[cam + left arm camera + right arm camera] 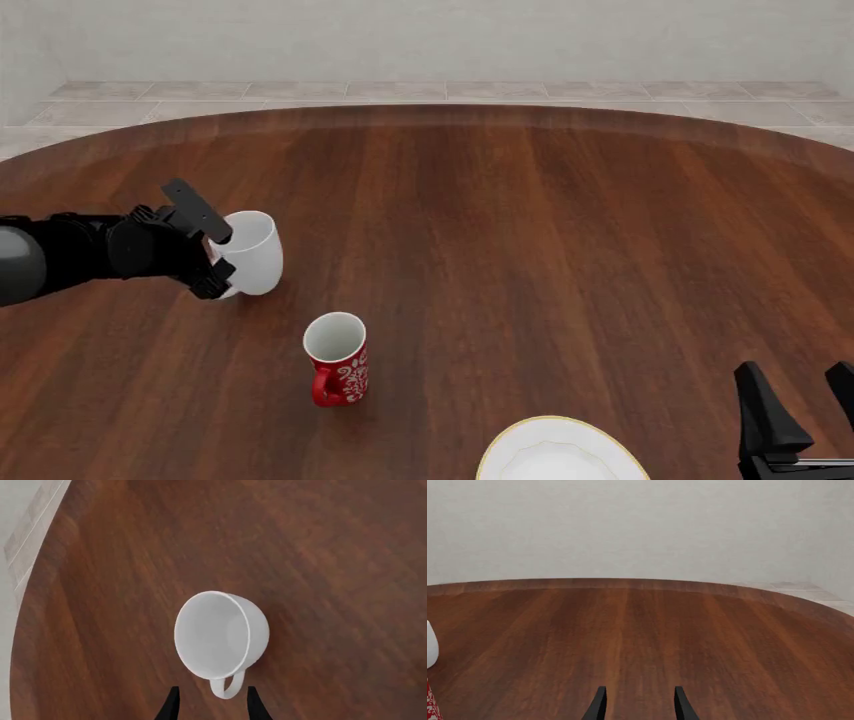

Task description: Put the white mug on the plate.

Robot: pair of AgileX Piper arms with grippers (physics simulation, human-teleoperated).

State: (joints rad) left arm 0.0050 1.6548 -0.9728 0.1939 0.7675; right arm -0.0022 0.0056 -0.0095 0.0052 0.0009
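Note:
The white mug [256, 250] stands upright on the left side of the table. In the left wrist view I look into the white mug [217, 632], and its loop handle [228, 686] lies between my two dark fingertips without clear contact. My left gripper [214, 250] is open at the mug's left side, also seen as the left gripper [211, 705]. The plate [497, 452], white with a gold rim, is cut off by the front edge. My right gripper [797, 378] is open and empty at the front right, apart from the plate; the right gripper [639, 702] faces bare table.
A smaller red mug [338, 362] with a white pattern stands between the white mug and the plate. The round wooden table [534, 230] ends at a curved far edge, with pale floor and wall behind it.

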